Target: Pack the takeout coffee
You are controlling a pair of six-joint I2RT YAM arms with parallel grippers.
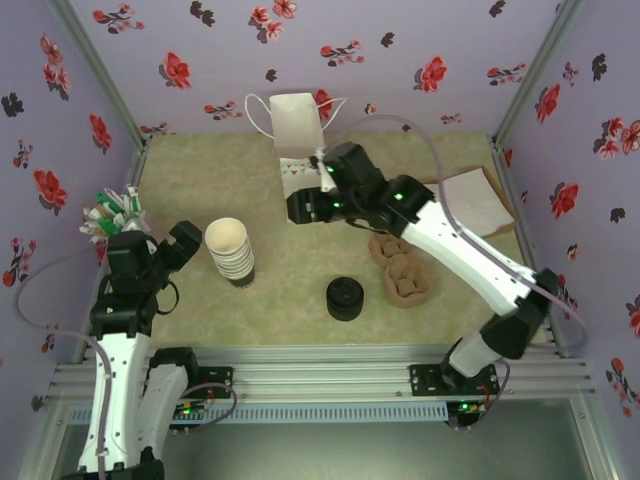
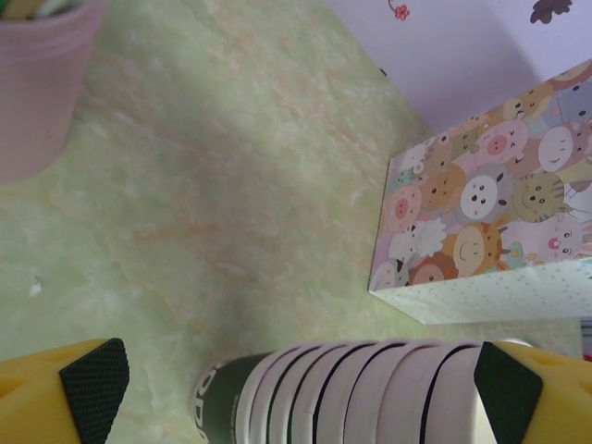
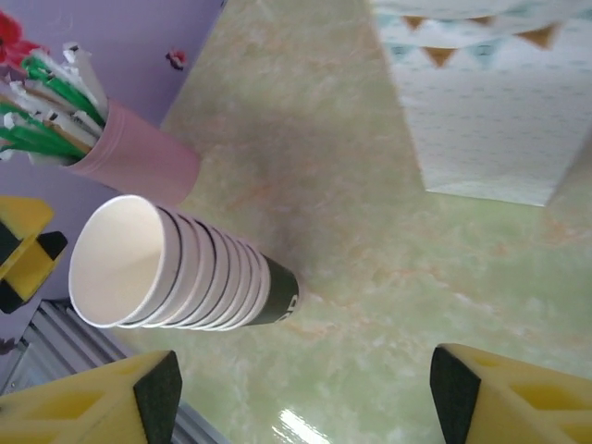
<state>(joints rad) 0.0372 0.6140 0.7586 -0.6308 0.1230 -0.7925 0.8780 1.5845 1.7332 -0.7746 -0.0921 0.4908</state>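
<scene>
Takeout coffee: its place cannot be told from these views, nor how it lies to either pincer.

Entries, left to right:

1. Pink holder (image 3: 139, 162): round, smooth, at the far left of the counter (image 1: 290, 290), a glossy surface marbled green. It holds green-and-white wrapped sticks (image 3: 46, 120).
2. Left pincer (image 1: 188, 243): yellow fingers with black textured pads (image 2: 92, 379). Its jaws are wide. In the wrist view the cup stack lies between the pads; contact cannot be told.
3. Cup stack (image 1: 230, 250): nested cream paper cups with pale rims, upright. The bottom cup is dark, with pale lettering too partial to read.
4. Paper bag (image 1: 297, 125): white, upright, top open, with cord handles. One face is printed with cartoon animal faces, another with pennant bunting over fine dots. No legible wording.
5. Right pincer (image 1: 303, 205): just in front of the bag and aimed toward the cup stack. Its jaws stand apart over bare counter, gripping nothing.
6. Black lids (image 1: 345, 298): round plastic, stacked near the counter's middle, apart from both pincers.
7. Pulp carriers (image 1: 403, 268): brown moulded fibre, partly under the right arm.
8. White flat sheet (image 1: 470, 198): paper, far right.
</scene>
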